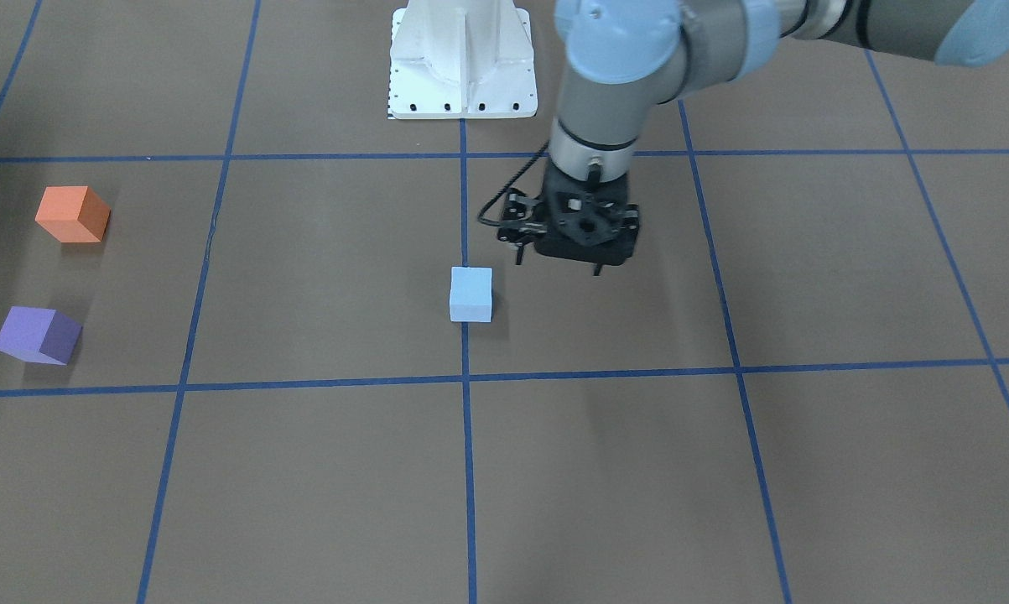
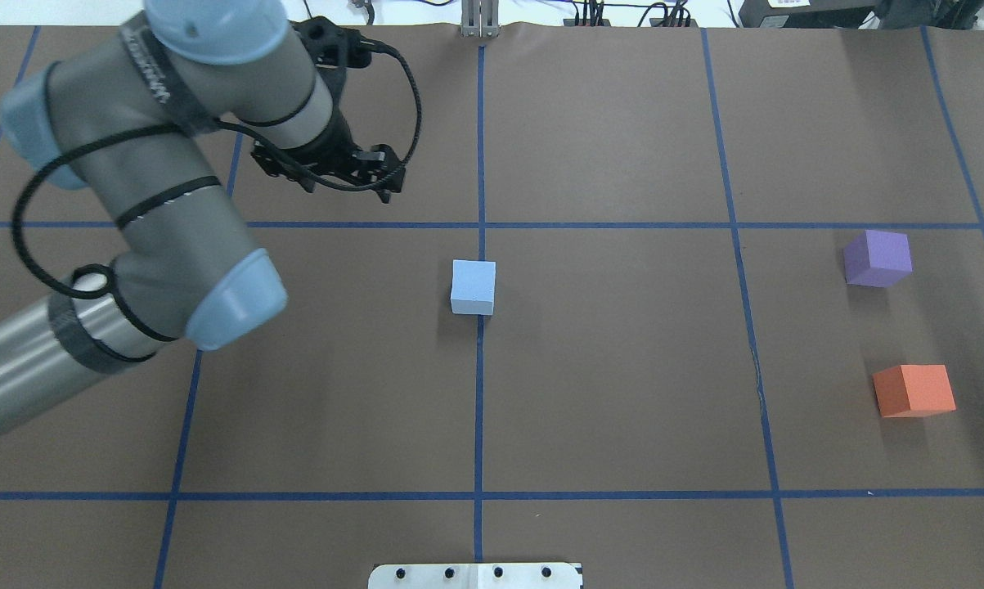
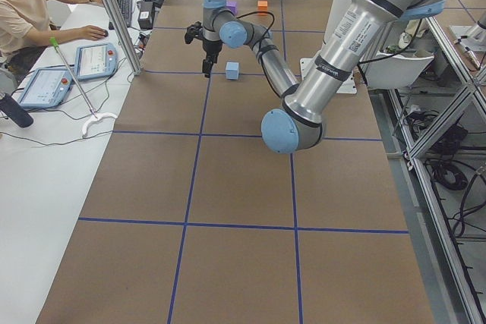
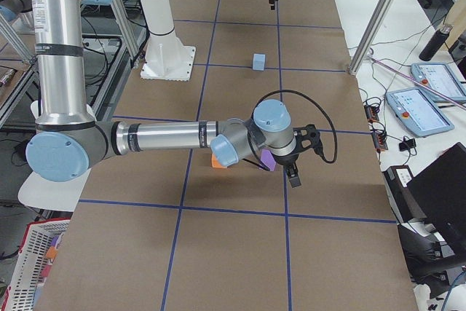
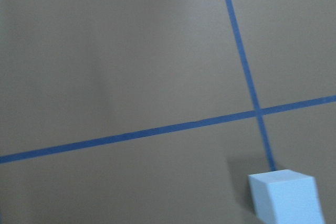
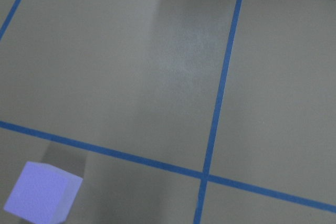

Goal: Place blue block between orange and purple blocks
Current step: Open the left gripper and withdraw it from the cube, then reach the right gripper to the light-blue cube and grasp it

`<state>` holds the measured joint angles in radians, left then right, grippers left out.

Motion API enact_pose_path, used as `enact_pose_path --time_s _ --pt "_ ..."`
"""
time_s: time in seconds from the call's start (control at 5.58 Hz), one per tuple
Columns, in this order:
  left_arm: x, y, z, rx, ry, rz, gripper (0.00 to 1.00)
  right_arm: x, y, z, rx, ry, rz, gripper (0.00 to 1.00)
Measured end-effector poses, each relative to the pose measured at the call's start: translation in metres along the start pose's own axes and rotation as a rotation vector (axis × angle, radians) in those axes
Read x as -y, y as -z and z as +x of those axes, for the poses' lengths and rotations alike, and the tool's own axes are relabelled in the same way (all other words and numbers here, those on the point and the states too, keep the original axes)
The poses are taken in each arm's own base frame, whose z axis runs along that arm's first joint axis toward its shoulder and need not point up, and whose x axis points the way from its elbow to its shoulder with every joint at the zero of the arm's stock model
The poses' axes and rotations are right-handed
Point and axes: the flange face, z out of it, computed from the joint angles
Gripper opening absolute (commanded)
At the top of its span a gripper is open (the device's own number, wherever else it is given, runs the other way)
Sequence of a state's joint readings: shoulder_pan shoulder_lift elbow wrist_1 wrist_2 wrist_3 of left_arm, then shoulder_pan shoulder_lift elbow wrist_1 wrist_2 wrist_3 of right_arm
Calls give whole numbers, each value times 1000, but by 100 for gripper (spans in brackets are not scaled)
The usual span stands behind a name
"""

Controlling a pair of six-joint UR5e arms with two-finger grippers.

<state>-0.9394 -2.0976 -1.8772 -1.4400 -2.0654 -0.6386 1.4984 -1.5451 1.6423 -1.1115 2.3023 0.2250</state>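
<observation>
The light blue block (image 2: 473, 287) sits on the centre tape line of the brown table; it also shows in the front view (image 1: 470, 294) and at the lower right of the left wrist view (image 5: 286, 198). The purple block (image 2: 877, 258) and the orange block (image 2: 914, 390) stand apart at the right side, with a gap between them. My left gripper (image 2: 346, 190) hangs above the table, left of and beyond the blue block, its jaws open and empty. My right gripper (image 4: 291, 174) shows only in the exterior right view, by the purple block (image 4: 268, 159); it is empty, but I cannot tell whether it is open.
The white robot base (image 1: 462, 59) stands at the table's near-robot edge. Blue tape lines (image 2: 479, 409) grid the table. An operator (image 3: 23, 13) sits at a side bench with tablets (image 3: 95, 58). A metal post (image 4: 375, 30) stands by the far table edge.
</observation>
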Motion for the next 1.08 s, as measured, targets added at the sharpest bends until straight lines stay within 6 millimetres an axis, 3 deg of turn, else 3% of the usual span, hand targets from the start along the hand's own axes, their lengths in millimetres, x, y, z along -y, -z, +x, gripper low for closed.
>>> enact_pose_path --time_s 0.18,0.36,0.54,0.72,0.9,1.08 --pt "-11 13 -94 63 -60 4 100 0 -5 -17 45 37 29 99" --pt "-38 18 -191 136 -139 -32 100 9 -5 -53 148 82 78 100" --pt "-69 11 -269 186 -152 -96 100 39 2 -104 253 73 80 100" --pt "-94 16 -347 196 -103 -133 100 69 3 -163 305 37 48 100" --pt "-121 25 -418 149 -50 -154 100 99 2 -235 302 -13 -2 100" --pt "-154 29 -471 93 -24 -164 100 117 4 -319 248 -63 -52 100"
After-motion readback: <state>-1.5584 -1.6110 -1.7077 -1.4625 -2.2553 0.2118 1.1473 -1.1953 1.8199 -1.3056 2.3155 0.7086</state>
